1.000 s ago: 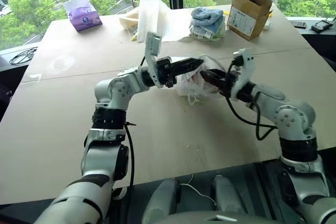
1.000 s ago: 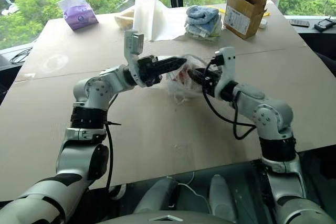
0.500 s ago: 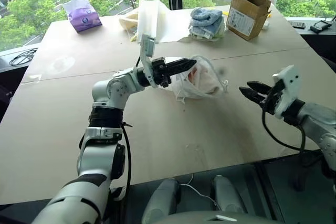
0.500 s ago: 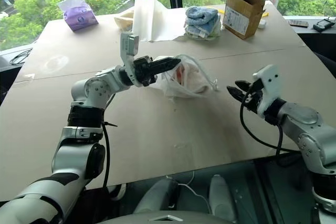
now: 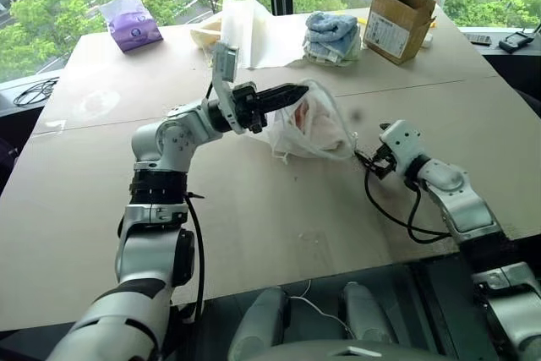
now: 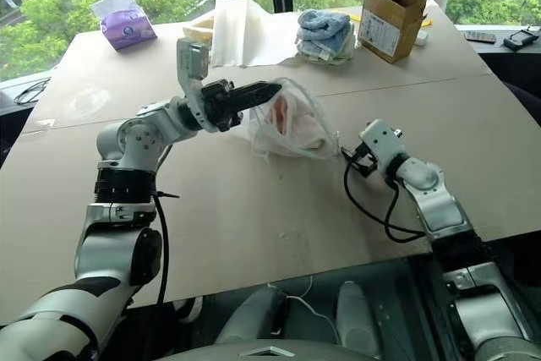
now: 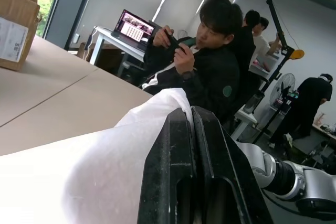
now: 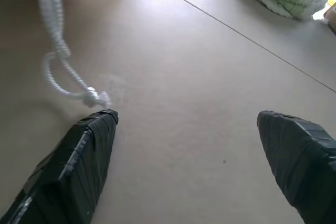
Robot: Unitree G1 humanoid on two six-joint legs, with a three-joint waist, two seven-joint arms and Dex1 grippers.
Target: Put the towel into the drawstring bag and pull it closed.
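Since a second ago the right gripper has let go of the drawstring bag, dropped low over the cardboard-covered table and spread its fingers wide. A knotted white cord from the bag lies on the table just at one fingertip. The left gripper is clamped tight on the bag's upper edge, holding it up off the table. The towel shows as a pale bundle inside the bag, just past the left gripper's fingertips.
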